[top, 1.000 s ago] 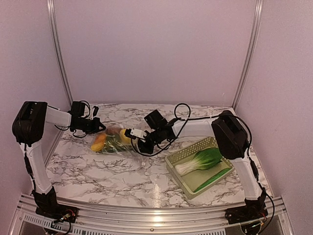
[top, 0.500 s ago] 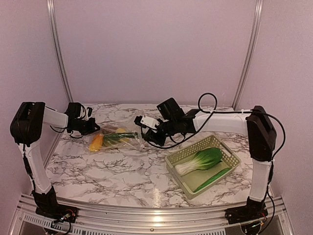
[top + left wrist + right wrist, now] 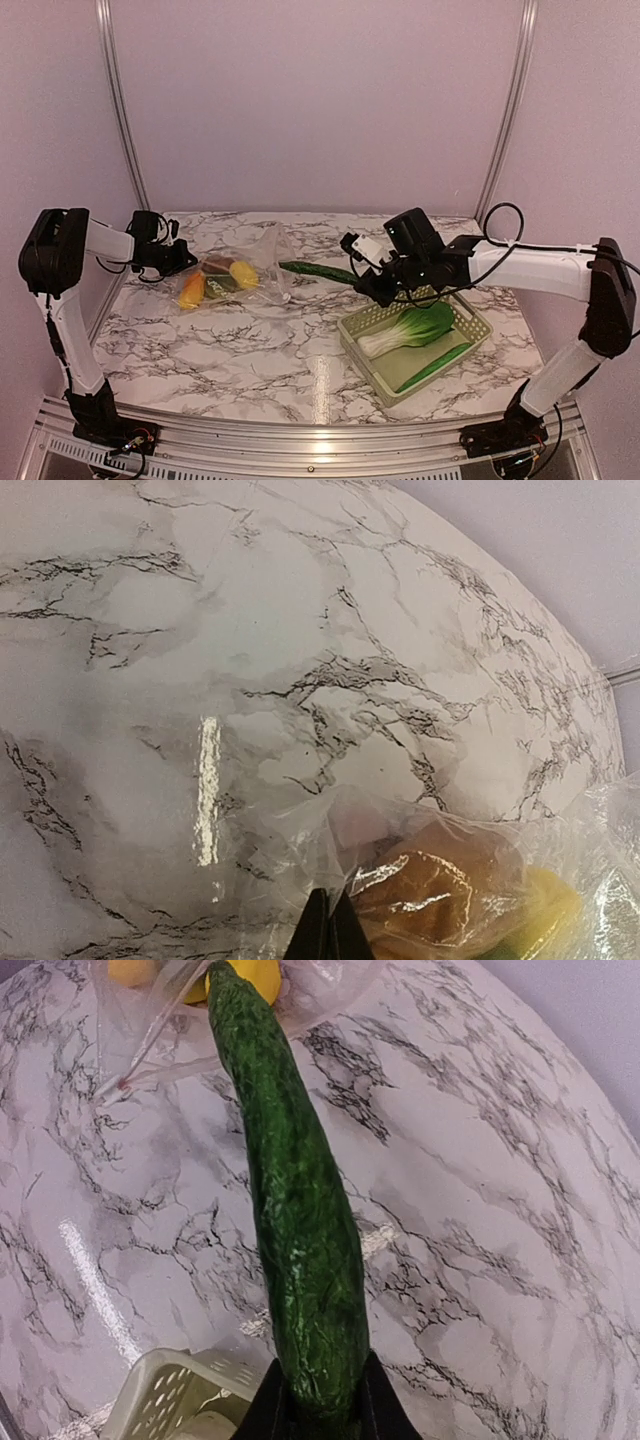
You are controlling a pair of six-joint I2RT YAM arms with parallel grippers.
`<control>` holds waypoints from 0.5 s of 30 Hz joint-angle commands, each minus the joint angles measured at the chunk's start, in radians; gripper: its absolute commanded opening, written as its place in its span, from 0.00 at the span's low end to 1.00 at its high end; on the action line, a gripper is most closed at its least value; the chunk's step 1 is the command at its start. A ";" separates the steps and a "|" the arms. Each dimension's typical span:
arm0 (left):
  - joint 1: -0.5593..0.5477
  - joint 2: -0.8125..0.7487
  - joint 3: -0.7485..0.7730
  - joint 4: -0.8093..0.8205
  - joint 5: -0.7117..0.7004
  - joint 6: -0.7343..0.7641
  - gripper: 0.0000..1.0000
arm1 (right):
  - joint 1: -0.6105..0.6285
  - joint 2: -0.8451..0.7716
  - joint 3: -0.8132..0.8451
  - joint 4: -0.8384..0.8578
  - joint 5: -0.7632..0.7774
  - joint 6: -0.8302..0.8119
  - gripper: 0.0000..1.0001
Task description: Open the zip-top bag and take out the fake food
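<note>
The bag [image 3: 262,262] is clear and crinkly and lies on the back left part of the white marble table [image 3: 250,360]. Its open end points to the right. Inside it you can see a yellow lemon [image 3: 243,274], an orange fruit [image 3: 192,291] and a brown potato [image 3: 430,875], all close together. A long, dark green, bumpy cucumber [image 3: 318,270] is up in the air above the table, lying almost flat, with its far tip right at the open end of the bag. The right gripper [image 3: 364,281] is clamped tight on the other end of the cucumber. The right arm reaches in low from the right side, stretched out over the back corner of the basket [image 3: 478,322]. The left gripper [image 3: 186,261] is pinched closed on the left end of the bag and holds a bit of the plastic. The left arm stands tall at the left edge and bends across to that spot. The pale green basket sits on the right side of the table, well apart from the bag. A green and white bok choy [image 3: 412,327] and a long green piece [image 3: 435,366] lie in it.
</note>
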 commanded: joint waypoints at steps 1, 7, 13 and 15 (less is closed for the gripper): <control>0.007 0.007 -0.012 0.023 -0.015 -0.015 0.00 | -0.015 -0.136 -0.067 -0.003 0.078 0.193 0.00; 0.007 0.007 -0.018 0.030 -0.014 -0.024 0.00 | 0.035 -0.317 -0.196 0.010 0.197 0.471 0.00; 0.007 -0.001 -0.043 0.067 -0.015 -0.048 0.00 | 0.103 -0.496 -0.328 -0.089 0.384 0.776 0.00; 0.007 0.006 -0.040 0.070 -0.010 -0.053 0.00 | 0.141 -0.544 -0.356 -0.113 0.433 0.862 0.00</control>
